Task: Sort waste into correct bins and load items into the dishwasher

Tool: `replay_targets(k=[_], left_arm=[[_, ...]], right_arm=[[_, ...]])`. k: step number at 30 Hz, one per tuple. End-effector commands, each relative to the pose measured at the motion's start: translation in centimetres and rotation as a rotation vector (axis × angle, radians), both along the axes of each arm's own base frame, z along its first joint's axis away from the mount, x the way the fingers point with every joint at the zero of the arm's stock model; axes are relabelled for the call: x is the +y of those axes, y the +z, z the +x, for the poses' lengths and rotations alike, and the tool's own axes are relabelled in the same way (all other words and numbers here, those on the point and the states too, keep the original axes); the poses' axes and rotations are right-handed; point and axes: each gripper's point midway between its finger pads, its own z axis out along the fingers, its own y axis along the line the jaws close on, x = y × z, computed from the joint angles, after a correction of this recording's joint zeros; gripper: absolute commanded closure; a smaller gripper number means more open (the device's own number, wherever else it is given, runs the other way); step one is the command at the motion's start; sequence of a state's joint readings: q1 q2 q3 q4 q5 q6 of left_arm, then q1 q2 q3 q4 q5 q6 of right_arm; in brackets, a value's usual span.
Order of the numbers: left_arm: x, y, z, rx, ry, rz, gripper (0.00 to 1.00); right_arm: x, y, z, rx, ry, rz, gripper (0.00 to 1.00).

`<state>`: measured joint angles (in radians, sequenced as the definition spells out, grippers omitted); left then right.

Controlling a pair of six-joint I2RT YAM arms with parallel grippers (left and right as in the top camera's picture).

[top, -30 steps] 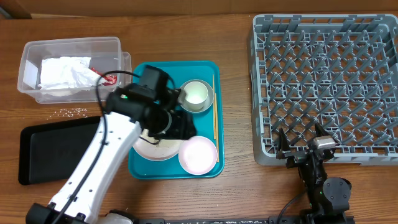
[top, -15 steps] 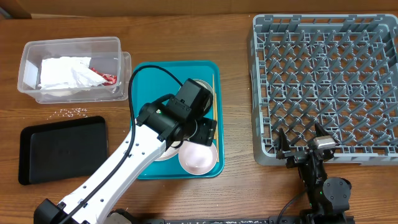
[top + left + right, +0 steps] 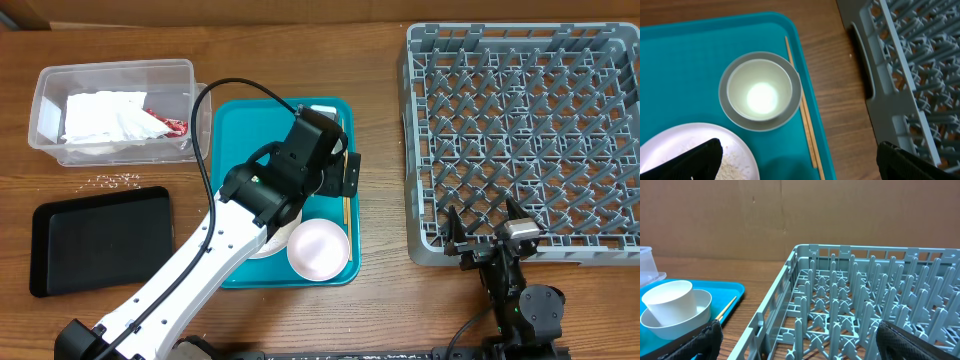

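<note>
We see the left end effector (image 3: 343, 176) hanging over the right side of the teal tray (image 3: 232, 125). Its fingers (image 3: 697, 157) are spread wide and hold nothing. From the left wrist camera, a small white cup (image 3: 759, 95) stands upright inside a bowl (image 3: 792, 107) near the tray's far right corner. Thin wooden chopsticks (image 3: 804, 122) lie just beside the bowl, running along the tray's right edge. A white plate (image 3: 737, 147) with pale food residue on it lies on the tray on the near side of the bowl. A pink bowl (image 3: 318, 249) sits at the tray's near right corner, just beside the white plate.

At the far left of the bench (image 3: 380, 60) stands the clear tub (image 3: 45, 110). In it we see the crumpled napkin (image 3: 105, 115) with the red wrapper (image 3: 171, 125) next to it. Pale crumbs (image 3: 115, 180) are scattered on the bare bench between the tub and the black tray (image 3: 100, 235), which lies flat near the left front.

The grey dish rack (image 3: 520, 120) stands to the right of the teal tray, apart from it. The right end effector (image 3: 490, 237) sits low at the rack's near edge, with its fingers spread and nothing between them. Its camera looks across the upright pegs toward the back wall, with the cup and bowl off to the left.
</note>
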<state>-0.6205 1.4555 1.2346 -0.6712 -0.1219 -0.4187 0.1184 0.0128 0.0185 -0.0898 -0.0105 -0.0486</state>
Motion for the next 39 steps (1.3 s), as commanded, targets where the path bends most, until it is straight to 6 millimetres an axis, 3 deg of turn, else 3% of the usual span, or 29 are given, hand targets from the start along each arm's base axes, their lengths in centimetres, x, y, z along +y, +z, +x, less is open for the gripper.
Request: replay_targets(k=[1, 14, 23, 27, 32, 36, 39], left_arm=[[1.7, 0.3, 1.0, -0.057, 0.083, 0.063, 0.00], [2.4, -0.8, 0.2, -0.012, 0.084, 0.092, 0.00], [2.2, -3.8, -1.7, 0.085, 0.037, 0.091, 0.01], [2.2, -5.0, -2.6, 0.128, 0.020, 0.090, 0.28], [2.6, -5.7, -3.1, 0.150, 0.019, 0.106, 0.51], [2.6, -5.7, -3.1, 0.150, 0.019, 0.106, 0.57], [2.6, -5.7, -3.1, 0.150, 0.019, 0.106, 0.78]], right_arm=[[-0.2, -0.1, 0.0, -0.005, -0.012, -0.001, 0.00], [-0.2, -0.1, 0.0, -0.005, -0.012, -0.001, 0.00], [-0.2, -0.1, 0.0, -0.005, -0.012, -0.001, 0.00], [-0.2, -0.1, 0.0, -0.005, -0.012, -0.001, 0.00], [-0.2, -0.1, 0.0, -0.005, -0.012, -0.001, 0.00], [-0.2, -0.1, 0.0, -0.005, -0.012, -0.001, 0.00], [-0.2, -0.1, 0.0, -0.005, -0.013, -0.001, 0.00]])
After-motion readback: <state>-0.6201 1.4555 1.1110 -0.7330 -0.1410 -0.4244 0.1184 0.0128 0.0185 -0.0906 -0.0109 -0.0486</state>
